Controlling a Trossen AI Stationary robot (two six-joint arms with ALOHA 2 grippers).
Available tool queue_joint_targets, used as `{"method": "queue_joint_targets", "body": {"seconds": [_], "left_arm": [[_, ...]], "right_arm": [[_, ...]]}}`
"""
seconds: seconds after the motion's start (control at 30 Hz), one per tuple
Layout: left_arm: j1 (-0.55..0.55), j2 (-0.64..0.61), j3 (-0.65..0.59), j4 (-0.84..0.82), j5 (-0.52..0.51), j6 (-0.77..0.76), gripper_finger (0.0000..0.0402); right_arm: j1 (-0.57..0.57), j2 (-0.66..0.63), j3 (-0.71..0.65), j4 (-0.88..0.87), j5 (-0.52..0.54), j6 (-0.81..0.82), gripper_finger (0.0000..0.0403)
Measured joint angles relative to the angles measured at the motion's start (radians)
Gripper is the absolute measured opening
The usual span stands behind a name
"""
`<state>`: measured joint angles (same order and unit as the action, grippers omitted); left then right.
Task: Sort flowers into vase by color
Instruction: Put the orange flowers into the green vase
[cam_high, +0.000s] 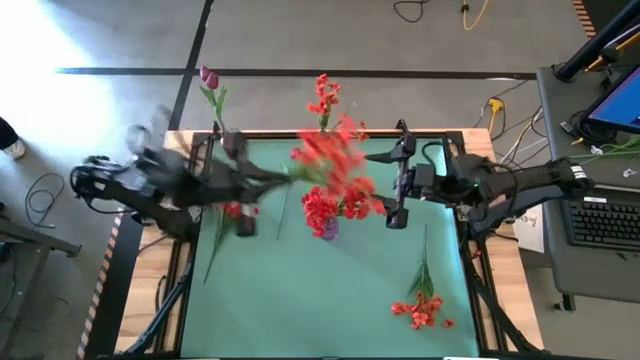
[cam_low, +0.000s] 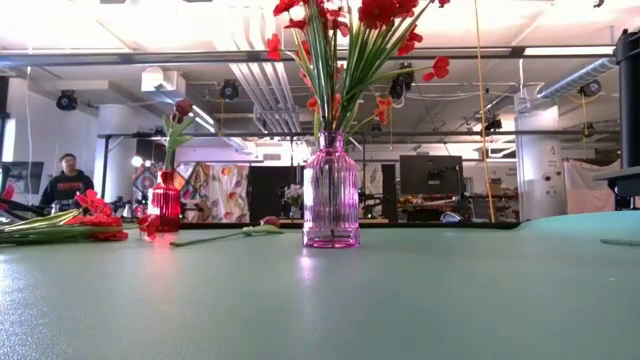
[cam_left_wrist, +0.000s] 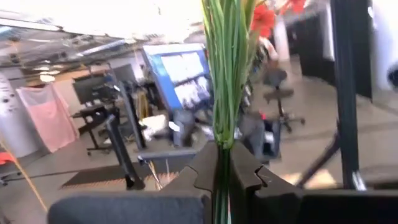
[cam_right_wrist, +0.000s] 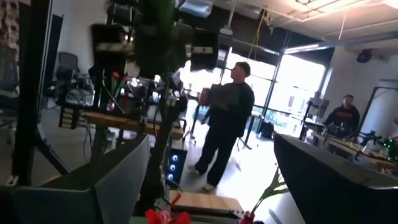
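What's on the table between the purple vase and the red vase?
In the low view, one loose stem lies on the mat between the purple vase and the red vase.

Bright, even light falls from overhead fixtures. In the high view the left arm (cam_high: 170, 185) and the red spray (cam_high: 335, 160) it carries smear with motion blur, while the green worktop (cam_high: 320, 290) stays sharp. In the low view the worktop glints below the pink vase (cam_low: 331, 190). Both wrist views are soft; windows (cam_right_wrist: 298, 81) blow out white.
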<state>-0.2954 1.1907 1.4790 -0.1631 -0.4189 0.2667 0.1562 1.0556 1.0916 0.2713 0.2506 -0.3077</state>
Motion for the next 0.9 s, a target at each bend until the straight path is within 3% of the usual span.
{"method": "queue_joint_targets", "body": {"seconds": [0.27,0.47,0.9], "left_arm": [[0.080,0.034,-0.260,0.416,0.022,0.036,0.0000],[0.100,0.029,-0.329,0.533,0.026,0.035,0.0000],[0.100,0.063,-0.334,0.594,0.065,-0.016,0.0000]], "right_arm": [[0.000,0.100,0.018,0.130,-0.075,-0.007,0.0336],[-0.004,0.159,0.086,0.131,-0.067,-0.008,0.0336],[-0.031,0.311,0.276,0.131,-0.067,0.034,0.0336]]}}
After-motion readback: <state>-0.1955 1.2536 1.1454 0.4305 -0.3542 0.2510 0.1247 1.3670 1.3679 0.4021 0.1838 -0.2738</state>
